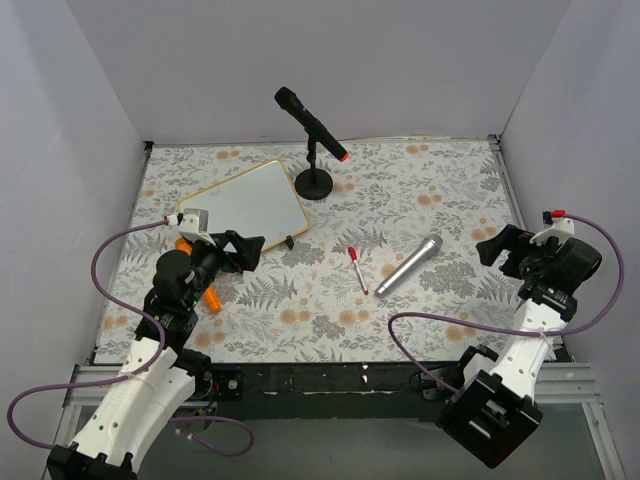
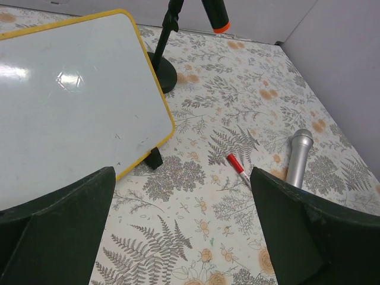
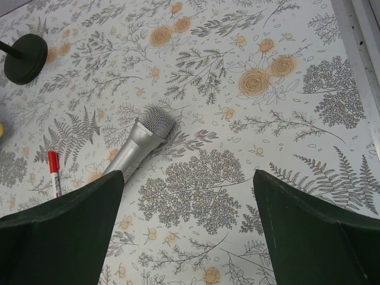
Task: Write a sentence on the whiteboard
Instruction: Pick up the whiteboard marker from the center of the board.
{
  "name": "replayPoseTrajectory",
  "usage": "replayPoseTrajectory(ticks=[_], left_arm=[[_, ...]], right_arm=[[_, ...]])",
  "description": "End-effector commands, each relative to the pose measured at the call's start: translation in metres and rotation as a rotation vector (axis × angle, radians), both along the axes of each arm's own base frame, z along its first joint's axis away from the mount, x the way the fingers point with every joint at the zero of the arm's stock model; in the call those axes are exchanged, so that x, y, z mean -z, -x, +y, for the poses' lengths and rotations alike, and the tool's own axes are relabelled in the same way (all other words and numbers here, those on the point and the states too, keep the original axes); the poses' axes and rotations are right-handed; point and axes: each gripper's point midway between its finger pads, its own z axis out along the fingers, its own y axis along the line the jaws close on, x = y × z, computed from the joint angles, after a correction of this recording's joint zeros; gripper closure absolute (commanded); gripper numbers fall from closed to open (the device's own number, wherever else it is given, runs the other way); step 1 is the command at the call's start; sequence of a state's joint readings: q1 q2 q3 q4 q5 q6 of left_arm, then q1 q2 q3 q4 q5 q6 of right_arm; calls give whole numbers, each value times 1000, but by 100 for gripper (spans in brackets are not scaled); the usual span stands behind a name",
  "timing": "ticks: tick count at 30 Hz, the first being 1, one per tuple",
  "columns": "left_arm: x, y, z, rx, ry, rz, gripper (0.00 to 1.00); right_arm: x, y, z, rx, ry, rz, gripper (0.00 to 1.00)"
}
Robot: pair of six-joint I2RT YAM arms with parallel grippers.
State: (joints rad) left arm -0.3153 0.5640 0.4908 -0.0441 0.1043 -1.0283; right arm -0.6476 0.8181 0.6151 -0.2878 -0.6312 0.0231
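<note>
The whiteboard (image 1: pixel 246 204) with a thin yellow-wood frame stands tilted on small black feet at the back left; its white face is blank, no red words show. It fills the upper left of the left wrist view (image 2: pixel 71 101). A red-capped marker (image 1: pixel 357 269) lies on the cloth at mid-table, also in the left wrist view (image 2: pixel 238 169) and the right wrist view (image 3: pixel 54 173). My left gripper (image 1: pixel 240 252) is open and empty just in front of the board. My right gripper (image 1: pixel 497 246) is open and empty at the right.
A silver microphone (image 1: pixel 409 264) lies right of the marker, also in the right wrist view (image 3: pixel 139 142). A black microphone on a round stand (image 1: pixel 314 183) is behind the board. An orange object (image 1: pixel 211 297) lies under the left arm. White walls enclose the floral cloth.
</note>
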Motion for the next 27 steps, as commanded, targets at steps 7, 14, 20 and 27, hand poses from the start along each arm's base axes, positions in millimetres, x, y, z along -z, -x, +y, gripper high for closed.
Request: replayPoseTrajectory(ticks=[7,14,20,27], left_arm=[[-18,-2,11,-61,10,-28,2],[-17,-1,7,-41,11,-24,2],[-14,-2,3,-17,-3,-7,2],[-9,-4,2,-12,-12,7,2]], right_arm=[[-39,-8,5,-105,77,-89,2],[-56,3,62,-504,74,-207,2],[-43,8,136,-775,124,-89,2],[-17,10,211,-1039,369,-57,2]])
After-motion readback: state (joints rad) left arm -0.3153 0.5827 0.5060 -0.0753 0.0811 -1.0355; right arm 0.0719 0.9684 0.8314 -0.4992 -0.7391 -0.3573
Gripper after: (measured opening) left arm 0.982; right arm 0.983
